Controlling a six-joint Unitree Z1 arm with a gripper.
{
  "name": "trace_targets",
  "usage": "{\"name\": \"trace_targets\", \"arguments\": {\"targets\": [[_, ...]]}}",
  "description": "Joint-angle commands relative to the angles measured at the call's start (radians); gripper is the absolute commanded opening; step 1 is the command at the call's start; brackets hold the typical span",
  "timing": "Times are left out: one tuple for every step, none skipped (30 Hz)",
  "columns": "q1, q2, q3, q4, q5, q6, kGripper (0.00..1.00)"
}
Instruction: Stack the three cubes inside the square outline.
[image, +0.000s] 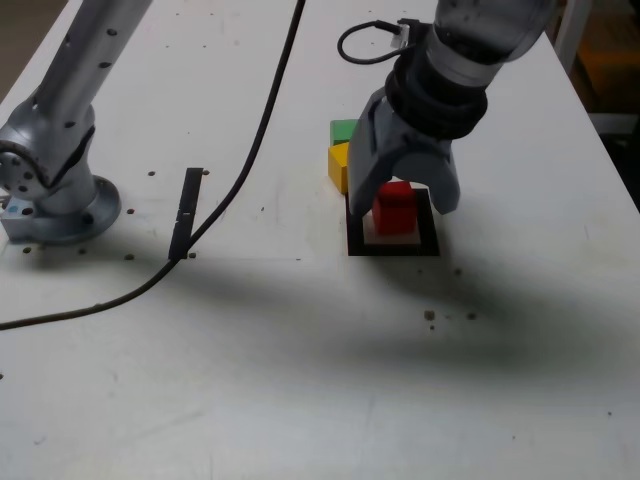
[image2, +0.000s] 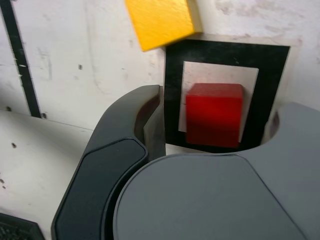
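1. white tabletop (image: 300, 380) fills the room's view, scuffed and dotted with small dark specks.
2. on it sits the square outline (image: 393, 243), a black tape frame with a white centre, toward the exterior view's right.
3. the red cube (image: 394, 207) stands inside that frame on the white centre, flat on the table; the wrist view shows it (image2: 214, 114) square within the black border (image2: 225, 50).
4. the gripper (image: 405, 195) points down over the frame with its jaws spread, one on each side of the red cube and clear of it, so nothing is pinched.
5. the yellow cube (image: 339, 165) rests just outside the frame's far corner on the exterior view's left side; in the wrist view it (image2: 161, 20) lies turned at an angle to the frame.
6. the green cube (image: 343, 131) sits right behind the yellow one, touching or nearly so; i cannot tell which.
7. a straight black tape strip (image: 186, 211) lies well apart on the exterior view's left.
8. a black cable (image: 255, 150) crosses the table past that strip.
9. the arm's grey base (image: 55, 190) stands at the exterior view's far left edge.
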Motion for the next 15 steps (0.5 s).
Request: {"name": "trace_targets", "arguments": {"targets": [[0.000,-0.039,0.003,0.034,0.008,-0.016,0.98],[0.000,-0.062,0.010,0.063,0.013,-0.030,0.99],[0.000,-0.082,0.021,0.082,0.017,-0.041,0.99],[-0.001,-0.103,0.037,0.096,0.021,-0.052,0.99],[-0.003,-0.117,0.051,0.102,0.026,-0.064,0.99],[-0.007,-0.131,0.067,0.103,0.032,-0.078,0.99],[-0.011,-0.142,0.084,0.102,0.039,-0.095,0.99],[-0.014,-0.152,0.100,0.101,0.047,-0.114,0.99],[-0.017,-0.161,0.116,0.099,0.055,-0.136,0.99],[-0.019,-0.171,0.131,0.095,0.061,-0.158,0.99],[-0.019,-0.178,0.141,0.092,0.065,-0.173,0.99],[-0.018,-0.192,0.158,0.083,0.071,-0.199,0.99],[-0.015,-0.208,0.177,0.069,0.077,-0.223,0.98],[-0.011,-0.228,0.200,0.049,0.085,-0.245,0.98],[-0.005,-0.257,0.237,0.010,0.098,-0.272,0.97]]}}
